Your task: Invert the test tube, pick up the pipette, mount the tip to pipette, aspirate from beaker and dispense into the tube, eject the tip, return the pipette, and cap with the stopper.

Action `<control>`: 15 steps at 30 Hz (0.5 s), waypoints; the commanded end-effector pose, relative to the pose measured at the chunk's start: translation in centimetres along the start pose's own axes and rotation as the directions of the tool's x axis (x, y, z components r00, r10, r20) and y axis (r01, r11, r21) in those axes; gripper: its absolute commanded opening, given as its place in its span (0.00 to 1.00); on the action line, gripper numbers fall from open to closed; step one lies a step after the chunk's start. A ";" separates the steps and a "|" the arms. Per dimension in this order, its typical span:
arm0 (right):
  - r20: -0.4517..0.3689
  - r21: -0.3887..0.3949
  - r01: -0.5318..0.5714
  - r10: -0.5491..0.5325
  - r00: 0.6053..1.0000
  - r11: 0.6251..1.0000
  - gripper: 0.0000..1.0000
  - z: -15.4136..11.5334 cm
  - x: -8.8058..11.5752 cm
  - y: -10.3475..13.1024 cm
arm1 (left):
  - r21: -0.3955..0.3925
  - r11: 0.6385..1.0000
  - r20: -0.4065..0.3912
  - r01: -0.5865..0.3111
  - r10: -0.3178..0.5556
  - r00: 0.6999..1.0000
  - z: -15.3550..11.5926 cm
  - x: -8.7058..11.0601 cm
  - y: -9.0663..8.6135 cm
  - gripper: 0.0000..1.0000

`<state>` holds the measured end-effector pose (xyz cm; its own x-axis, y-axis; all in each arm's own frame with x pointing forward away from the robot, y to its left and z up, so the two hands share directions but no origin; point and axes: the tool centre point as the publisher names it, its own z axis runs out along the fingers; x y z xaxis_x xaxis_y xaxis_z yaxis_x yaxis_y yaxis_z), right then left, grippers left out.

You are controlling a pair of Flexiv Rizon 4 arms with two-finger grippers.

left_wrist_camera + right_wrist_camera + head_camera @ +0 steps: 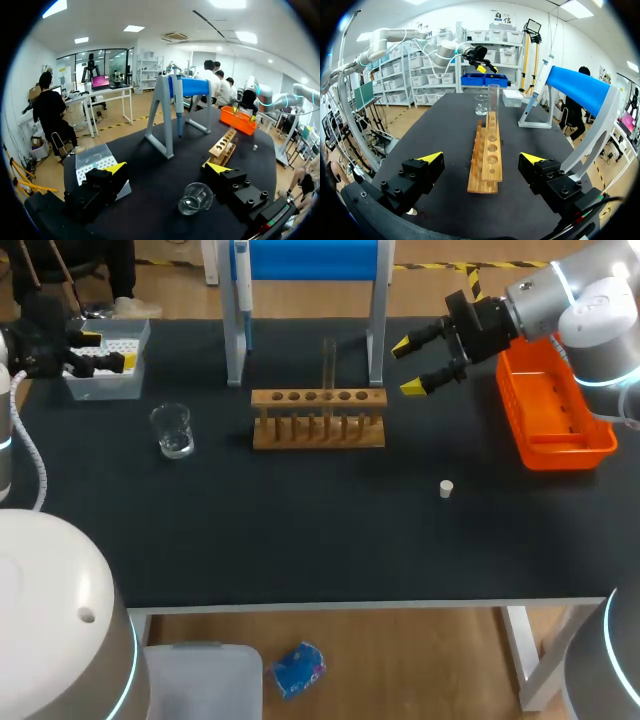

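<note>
A clear test tube [328, 362] [493, 106] stands upright in the wooden rack [318, 420] [487, 160] [223, 144] at mid-table. The pipette [243, 285] [178, 102] hangs on the blue-topped stand [310, 258]. A glass beaker [173, 430] [196, 198] sits left of the rack, and a small white stopper [446, 488] lies to the rack's front right. My left gripper [108, 350] [167, 168] is open over the tip box [108, 368] [97, 160]. My right gripper [406, 367] [481, 158] is open and empty, hovering just right of the rack, its fingers pointing along it.
An orange bin [555, 415] [239, 120] stands at the table's right edge, under my right arm. The pipette stand's legs [235, 350] rise behind the rack. Bare black tabletop [300, 530] stretches in front of the rack.
</note>
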<state>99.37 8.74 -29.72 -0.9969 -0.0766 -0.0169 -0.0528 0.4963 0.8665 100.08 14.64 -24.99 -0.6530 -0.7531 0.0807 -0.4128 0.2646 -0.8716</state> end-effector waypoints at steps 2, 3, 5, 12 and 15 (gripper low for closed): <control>-0.002 0.000 0.001 -0.001 1.000 1.000 1.00 0.0 -0.1 0.0 | -0.001 1.000 0.077 0.027 -0.027 0.997 0.3 -2.0 0.2 1.00; -0.002 0.000 0.001 -0.001 1.000 1.000 1.00 0.0 -0.1 0.0 | -0.004 0.999 0.133 0.035 -0.034 0.991 0.5 -3.6 0.2 1.00; -0.002 0.000 0.001 -0.001 1.000 1.000 1.00 0.0 -0.1 0.0 | -0.020 0.996 0.243 0.090 -0.083 0.966 0.9 -6.7 0.0 1.00; -0.002 0.000 0.001 -0.001 1.000 1.000 1.00 0.0 -0.1 0.0 | 0.009 0.987 0.396 0.159 -0.149 0.906 3.2 -12.9 -0.8 1.00; -0.002 0.000 0.001 -0.001 1.000 1.000 1.00 0.0 -0.1 0.0 | 0.003 0.982 0.410 0.189 -0.174 0.896 4.4 -14.4 -0.6 1.00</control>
<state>99.37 8.74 -29.72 -0.9969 -0.0765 -0.0169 -0.0528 0.4963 0.8666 109.03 24.35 -25.82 -0.3212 -0.9454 0.0547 -0.5039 0.1217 -0.8552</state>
